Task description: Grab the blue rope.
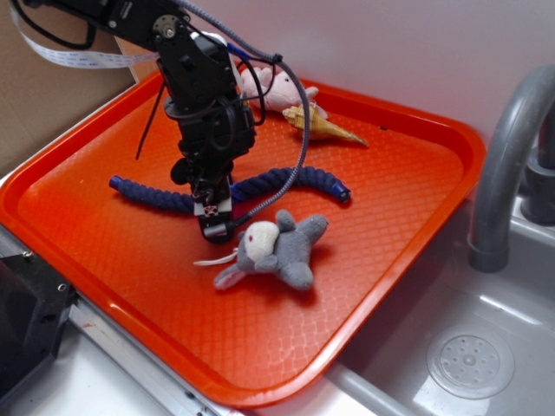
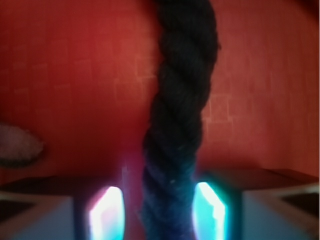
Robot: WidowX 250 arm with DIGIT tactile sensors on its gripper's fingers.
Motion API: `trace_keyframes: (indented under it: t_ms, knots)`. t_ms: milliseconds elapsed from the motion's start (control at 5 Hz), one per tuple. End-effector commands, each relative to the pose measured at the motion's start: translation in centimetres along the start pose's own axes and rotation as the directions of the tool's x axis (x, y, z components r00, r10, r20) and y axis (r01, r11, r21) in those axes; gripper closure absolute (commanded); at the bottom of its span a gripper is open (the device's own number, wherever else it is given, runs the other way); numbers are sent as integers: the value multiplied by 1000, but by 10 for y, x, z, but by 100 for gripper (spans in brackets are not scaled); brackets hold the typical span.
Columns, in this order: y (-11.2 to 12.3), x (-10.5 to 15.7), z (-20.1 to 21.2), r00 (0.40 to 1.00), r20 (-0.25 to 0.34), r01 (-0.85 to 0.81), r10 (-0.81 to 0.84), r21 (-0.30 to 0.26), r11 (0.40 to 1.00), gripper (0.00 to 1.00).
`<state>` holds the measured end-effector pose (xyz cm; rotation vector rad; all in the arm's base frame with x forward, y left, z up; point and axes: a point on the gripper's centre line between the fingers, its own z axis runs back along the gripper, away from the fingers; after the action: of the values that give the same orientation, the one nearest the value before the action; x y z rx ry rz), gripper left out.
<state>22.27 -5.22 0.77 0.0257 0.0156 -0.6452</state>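
With the blue rope (image 2: 172, 145) running straight down between its fingers (image 2: 107, 210), the gripper (image 1: 214, 227) is low on the orange tray (image 1: 130, 286), jaws either side of the cord; whether they pinch it, I cannot tell. The grey plush mouse (image 1: 277, 250) lies just beside, and the pink toy (image 1: 273, 87) and cone (image 1: 325, 128) sit at the tray's far edge.

Tray (image 1: 408, 234) on counter, sink (image 1: 486, 347) to its right. Rope (image 1: 286, 182) lies across tray middle, passes between gripper (image 1: 214, 227) fingers. Plush mouse (image 1: 277, 251) just in front of rope. Plush toy (image 1: 273, 87) and cone (image 1: 325, 128) behind.
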Motion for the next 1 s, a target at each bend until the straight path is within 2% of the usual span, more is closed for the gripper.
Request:
trace_keyframes:
  t_ms: [0,200,400,600,800]
  knots:
    - [3,-12,5,1000,-10,-1,2,49,999,100]
    - [14,-13,46,995,-6,-100,101,97,990,100]
    - [27,-21,96,941,-47,-330,335,89,940,100]
    - [40,-39,145,828,-66,-551,557,95,829,100]
    - [36,-61,186,669,-13,-743,743,1,670,100]
